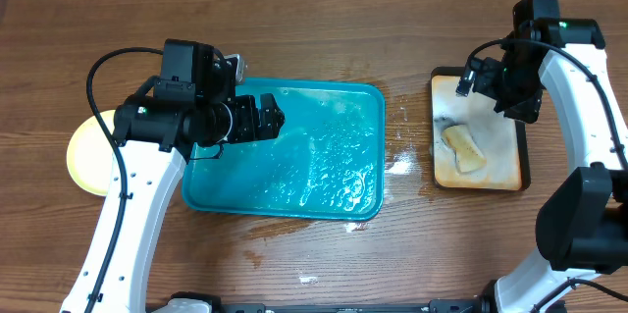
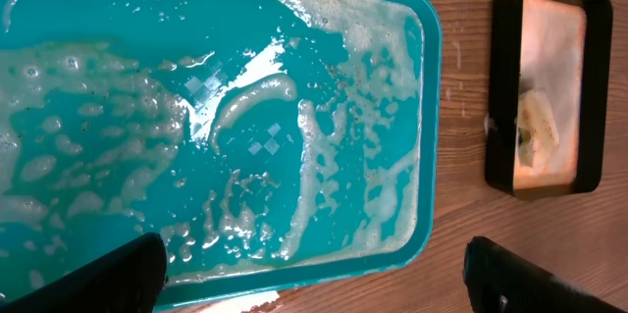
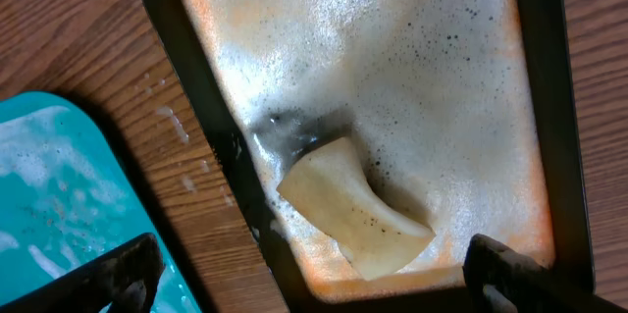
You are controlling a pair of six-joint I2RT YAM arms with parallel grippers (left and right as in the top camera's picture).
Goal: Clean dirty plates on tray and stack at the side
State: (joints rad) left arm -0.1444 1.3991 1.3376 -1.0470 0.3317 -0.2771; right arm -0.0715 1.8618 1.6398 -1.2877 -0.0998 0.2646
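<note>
At the far left of the wooden worktop [image 1: 294, 19] lies a pale yellow plate [image 1: 80, 156], outside the tray and just beside its left end. The left arm crosses its right side, so only part of it shows, and whether other plates lie under it cannot be told.

Next comes the teal tray [image 1: 294, 171], long side across the worktop, its floor covered in streaks and blobs of pale soapy foam [image 2: 245, 97]. The left end effector [image 2: 314, 254] hangs over the tray's left end, pointing toward the right. In the left wrist view its two fingers stand wide apart at the lower corners of the frame, with nothing between them but the tray rim and bare wood.

Between the two trays the worktop carries a few shiny wet patches [image 1: 397, 164].

Further right sits the smaller black-rimmed tray [image 3: 549, 107], its beige inside frothy and stained orange at the edges. A pale yellowish sponge [image 3: 353, 210] lies in it, toward the near end. The right end effector [image 3: 312, 249] hovers above this tray, its fingers spread fully open on either side of the sponge, gripping nothing.
</note>
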